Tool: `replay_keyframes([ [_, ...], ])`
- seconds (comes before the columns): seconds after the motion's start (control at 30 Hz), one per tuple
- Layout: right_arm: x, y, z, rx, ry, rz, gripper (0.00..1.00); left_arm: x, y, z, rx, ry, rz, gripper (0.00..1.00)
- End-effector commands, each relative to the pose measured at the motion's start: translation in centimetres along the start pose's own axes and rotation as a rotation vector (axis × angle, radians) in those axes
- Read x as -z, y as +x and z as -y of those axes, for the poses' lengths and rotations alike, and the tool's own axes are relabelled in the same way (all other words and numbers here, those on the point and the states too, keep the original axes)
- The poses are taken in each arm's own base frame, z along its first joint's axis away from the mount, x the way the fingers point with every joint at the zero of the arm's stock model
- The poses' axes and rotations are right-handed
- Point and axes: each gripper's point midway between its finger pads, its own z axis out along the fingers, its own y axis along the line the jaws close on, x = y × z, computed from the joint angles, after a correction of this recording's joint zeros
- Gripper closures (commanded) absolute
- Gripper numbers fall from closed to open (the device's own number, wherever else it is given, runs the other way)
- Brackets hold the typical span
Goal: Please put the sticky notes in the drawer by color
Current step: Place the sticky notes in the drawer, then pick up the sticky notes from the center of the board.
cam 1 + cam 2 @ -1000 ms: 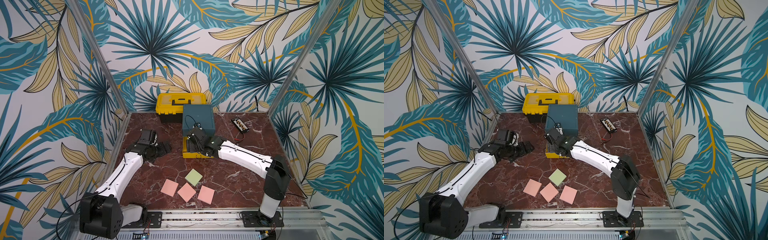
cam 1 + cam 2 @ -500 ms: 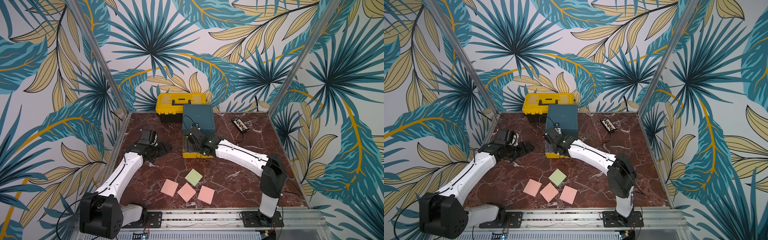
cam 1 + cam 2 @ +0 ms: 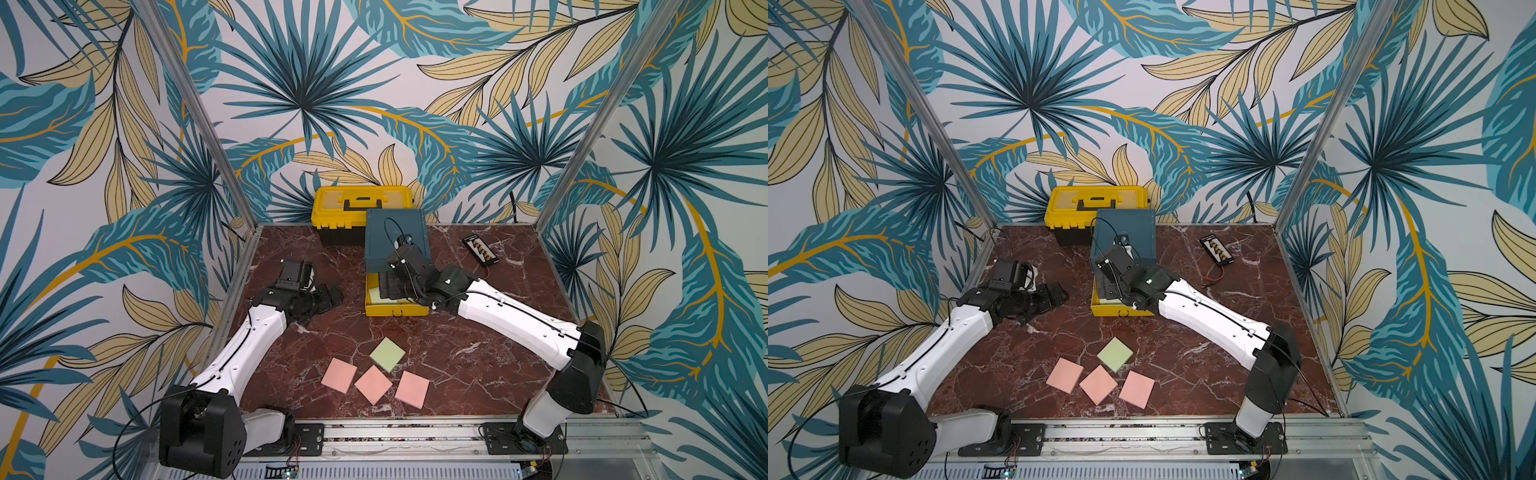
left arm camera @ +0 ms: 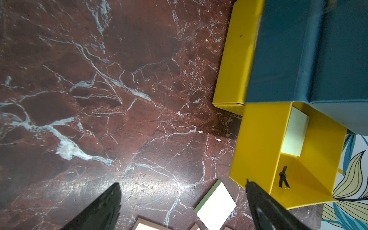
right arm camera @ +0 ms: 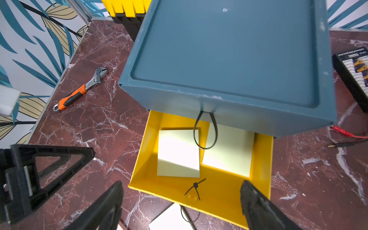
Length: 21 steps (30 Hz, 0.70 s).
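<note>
The drawer cabinet (image 3: 395, 237) is a teal box with one yellow drawer (image 3: 397, 309) pulled out toward the front. Two light green sticky notes (image 5: 178, 153) (image 5: 229, 149) lie flat inside it. My right gripper (image 5: 181, 186) hangs open just above the drawer's front wall, holding nothing. A third green pad (image 3: 387, 354) and three pink pads (image 3: 339, 375) (image 3: 373, 384) (image 3: 412, 389) lie on the table near the front. My left gripper (image 3: 332, 297) is open and empty, low over the table to the left of the cabinet. It points down toward the open drawer.
A yellow toolbox (image 3: 361, 208) stands behind the cabinet against the back wall. An orange-handled wrench (image 5: 81, 89) lies left of the cabinet. A black connector board (image 3: 480, 250) with red leads (image 5: 348, 133) sits at the back right.
The right gripper's jaws have spread wider over the open drawer, and the arm has shifted slightly. The left arm and the pads on the table have not moved.
</note>
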Motion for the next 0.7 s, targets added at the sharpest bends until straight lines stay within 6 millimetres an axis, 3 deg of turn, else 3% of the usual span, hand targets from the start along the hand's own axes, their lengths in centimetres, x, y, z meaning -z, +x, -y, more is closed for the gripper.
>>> replay_keyframes([
  [0.0, 0.2, 2.8, 1.1, 0.056, 0.014, -0.081, 0.09, 0.4, -0.5, -0.1, 0.000, -0.002, 0.023, 0.01],
  [0.17, 0.6, 5.5, 1.3, 0.122, -0.030, -0.118, 0.09, 0.7, -0.4, -0.2, 0.001, -0.007, 0.021, 0.01],
  [0.4, 0.4, 10.7, -0.2, 0.262, -0.166, -0.204, 0.09, 1.1, 0.0, -0.6, 0.004, -0.022, 0.022, 0.01],
  [0.67, -0.1, 14.0, -1.0, 0.347, -0.213, -0.267, 0.09, 1.4, 0.4, -1.1, -0.001, -0.042, 0.012, 0.01],
])
